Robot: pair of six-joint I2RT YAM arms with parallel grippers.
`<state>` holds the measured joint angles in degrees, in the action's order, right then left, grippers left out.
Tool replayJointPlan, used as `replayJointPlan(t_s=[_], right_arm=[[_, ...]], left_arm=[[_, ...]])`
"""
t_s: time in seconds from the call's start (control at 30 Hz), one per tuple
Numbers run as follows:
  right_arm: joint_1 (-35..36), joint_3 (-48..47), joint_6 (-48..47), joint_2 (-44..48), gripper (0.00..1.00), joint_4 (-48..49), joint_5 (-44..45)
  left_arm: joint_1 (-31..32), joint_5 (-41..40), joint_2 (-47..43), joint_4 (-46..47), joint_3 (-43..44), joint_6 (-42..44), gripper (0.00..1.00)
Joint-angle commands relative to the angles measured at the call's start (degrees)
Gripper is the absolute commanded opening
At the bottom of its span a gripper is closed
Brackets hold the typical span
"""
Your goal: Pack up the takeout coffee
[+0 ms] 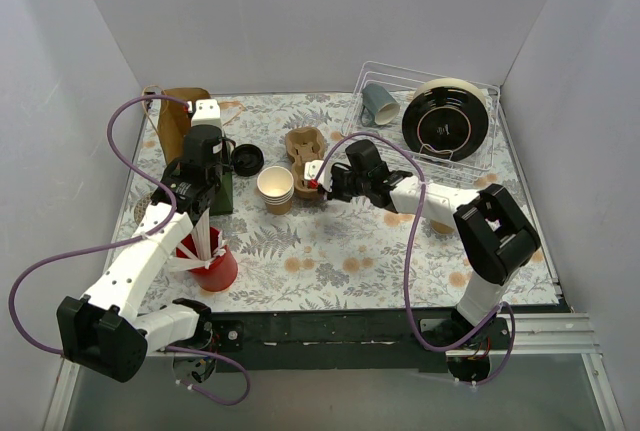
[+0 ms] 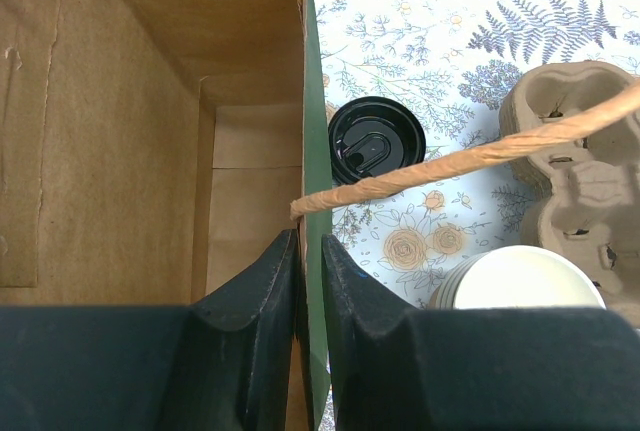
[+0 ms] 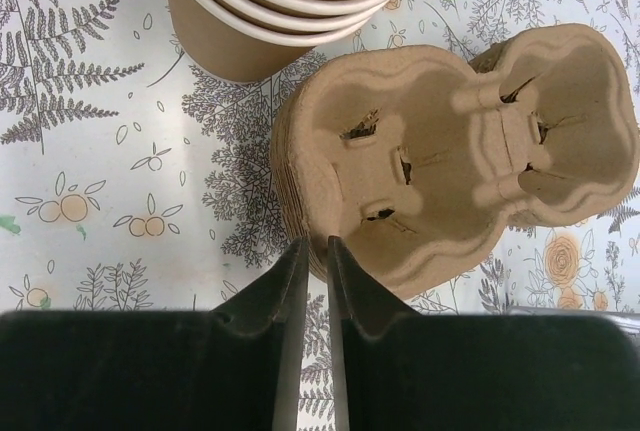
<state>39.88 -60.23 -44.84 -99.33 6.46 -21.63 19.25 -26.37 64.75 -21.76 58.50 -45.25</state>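
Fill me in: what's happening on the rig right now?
Packing takeout coffee, early stage. The left tool is clamped on the rim of the paper bag. The right tool sits nearly closed at the edge of the pulp carrier stack; whether it pinches one is unclear. The nested kraft cups stand unlidded beside the carriers, and a black lid lies flat beside the bag. What shows of the bag's inside is empty.

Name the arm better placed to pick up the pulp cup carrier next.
Right, probably. The right gripper sits at the rim of the cup carrier, fingers nearly together, while the left gripper is clamped on the paper bag wall.
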Motion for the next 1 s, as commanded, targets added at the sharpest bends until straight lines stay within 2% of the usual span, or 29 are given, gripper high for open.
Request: replayJointPlan(t_s=[0.0,0.1,0.27,0.33,0.5,0.97], right_arm=[[0.1,-2.2,-0.9,-1.0,0.21,1.2,-0.5],[0.1,-2.4,-1.7,-1.4,0.27,0.4,-1.4],[0.1,-2.8,-2.0,-1.9,0.29,0.0,-2.2],[0.2,-2.9,-1.8,-2.2,0.24,0.3,-1.4],[0.1,-2.8,-2.0,-2.5,0.01,0.8,0.1],[0.2,-3.7,3.7,-0.2,0.01,6.3,0.4]], left_arm=[[-0.1,-0.2,0.4,0.6,-0.5,0.1,0.16],[-0.1,-0.3,0.3,0.7,-0.5,0.1,0.16],[-0.1,-0.4,0.3,0.7,-0.6,0.1,0.16],[0.0,-0.4,0.5,0.7,-0.6,0.1,0.16],[-0.1,-0.4,0.6,0.5,-0.5,0.1,0.16],[-0.1,-0.3,0.5,0.6,-0.5,0.0,0.16]])
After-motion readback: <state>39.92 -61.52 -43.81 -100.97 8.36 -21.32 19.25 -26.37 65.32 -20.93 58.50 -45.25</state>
